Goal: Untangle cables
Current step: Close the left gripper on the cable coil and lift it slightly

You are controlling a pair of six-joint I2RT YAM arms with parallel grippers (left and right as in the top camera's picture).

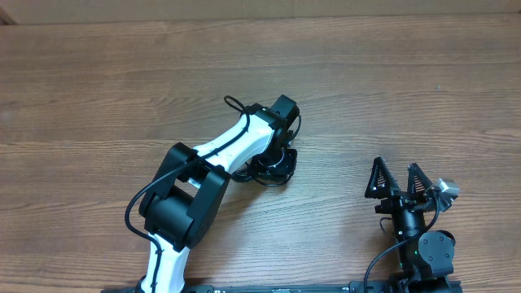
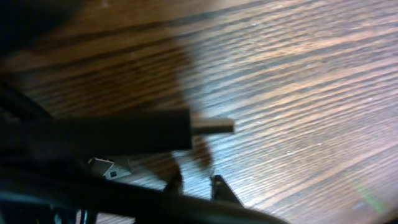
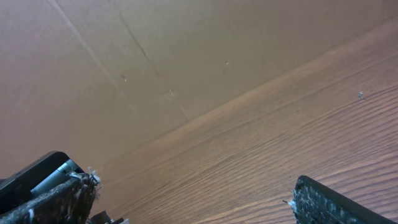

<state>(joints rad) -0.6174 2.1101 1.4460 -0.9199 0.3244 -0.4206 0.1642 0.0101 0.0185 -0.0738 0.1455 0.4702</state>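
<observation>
presently the left claw [image 1: 273, 163] is pressed low to the tabletop [image 1: 98, 98], arm bent forward over the cables [image 1: 242, 174] — mostly hidden beneath it; its grip cannot be told. one silver-tipped plug [image 2: 211, 126] shows close by. advise isolating one strand and lifting slowly. right claw [image 1: 399, 185] is spread apart, empty, well clear.

We see a wooden table [image 1: 98, 89] filling nearly the whole overhead frame, its brown grain running left to right. Along the top edge we catch a pale strip of wall [image 1: 326, 6]. In the right wrist view it fills the upper left, plain with thin lines crossing it. A tiny speck [image 3: 360, 94] sits on the wood at right.
</observation>
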